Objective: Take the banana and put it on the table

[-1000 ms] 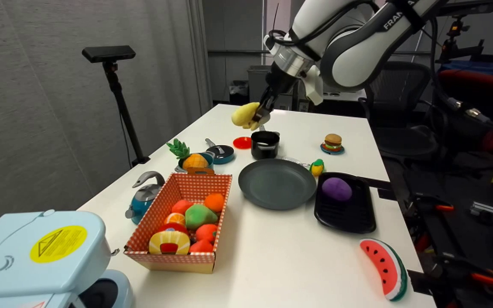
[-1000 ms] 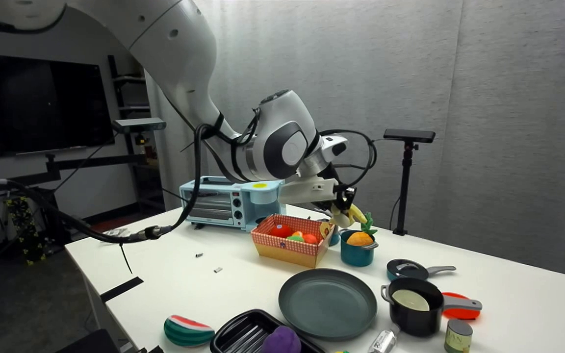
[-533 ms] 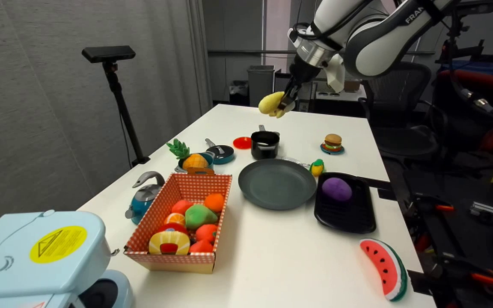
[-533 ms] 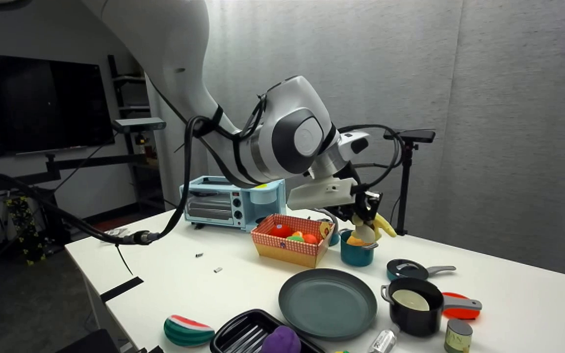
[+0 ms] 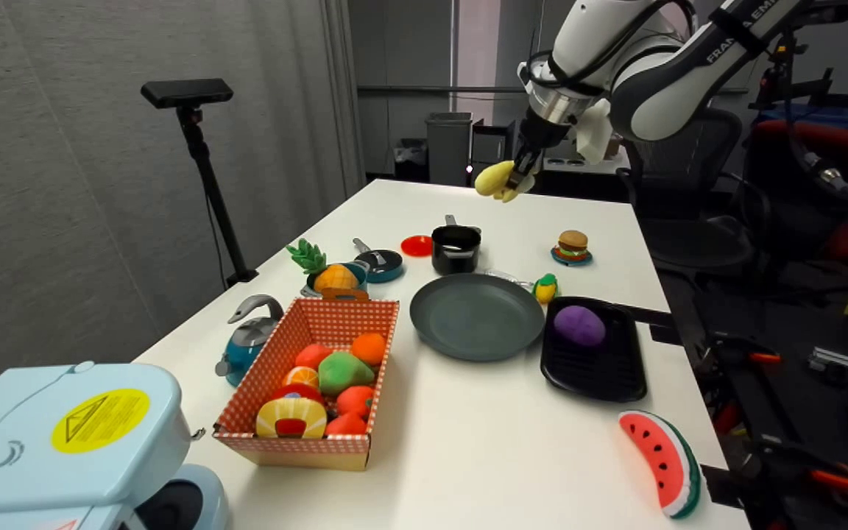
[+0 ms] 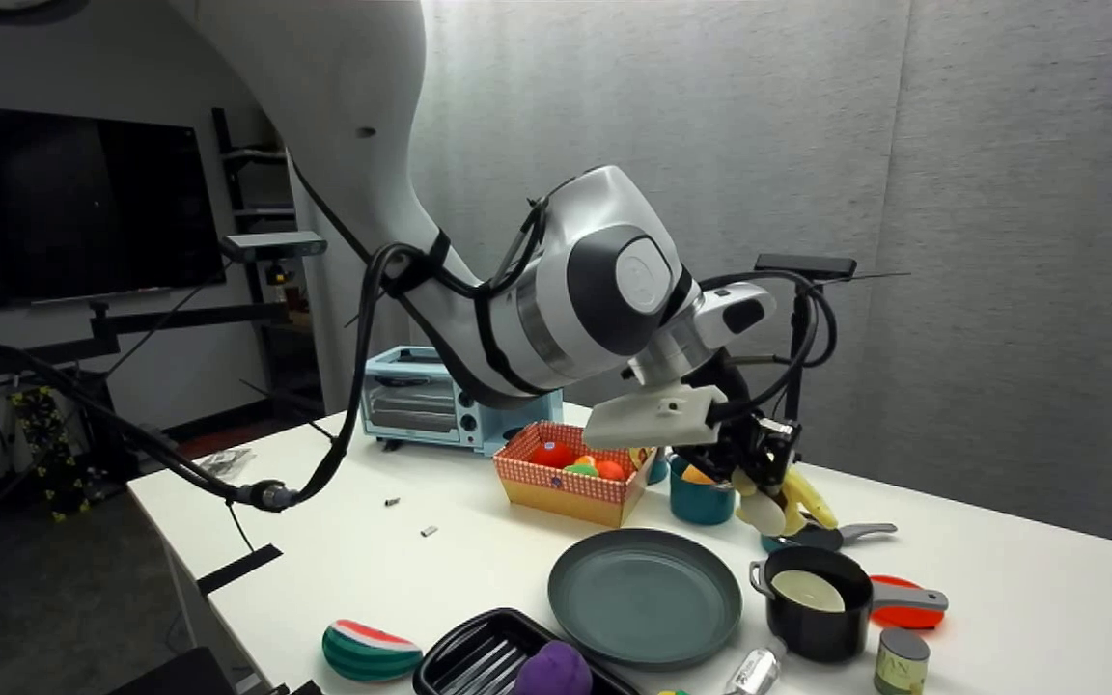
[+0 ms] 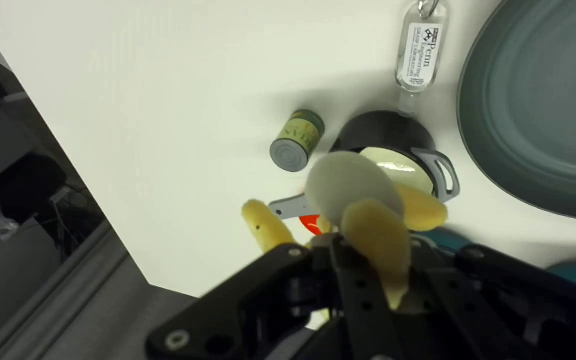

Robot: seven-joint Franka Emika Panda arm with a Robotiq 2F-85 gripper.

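The banana is a yellow, partly peeled toy with a pale middle; it shows in both exterior views (image 5: 495,179) (image 6: 809,499) and large in the wrist view (image 7: 346,184). My gripper (image 5: 520,177) is shut on it, with yellow peel pinched between the fingers in the wrist view (image 7: 379,255). The gripper also shows in an exterior view (image 6: 774,465). The banana hangs in the air above the white table (image 5: 483,434), near and above the black pot (image 5: 456,254). Part of the banana is hidden by the fingers.
The dark round plate (image 5: 477,316), the black tray (image 5: 601,368) and a toy burger (image 5: 573,246) lie on the table. The checked basket (image 6: 566,492) holds several toy fruits. A small can (image 7: 298,140) and clear bottle (image 7: 420,55) lie near the pot.
My gripper has carried the banana away from the basket side, past the blue pot, toward the black pot. In one exterior picture it moves right and down lately. The banana stays gripped throughout.
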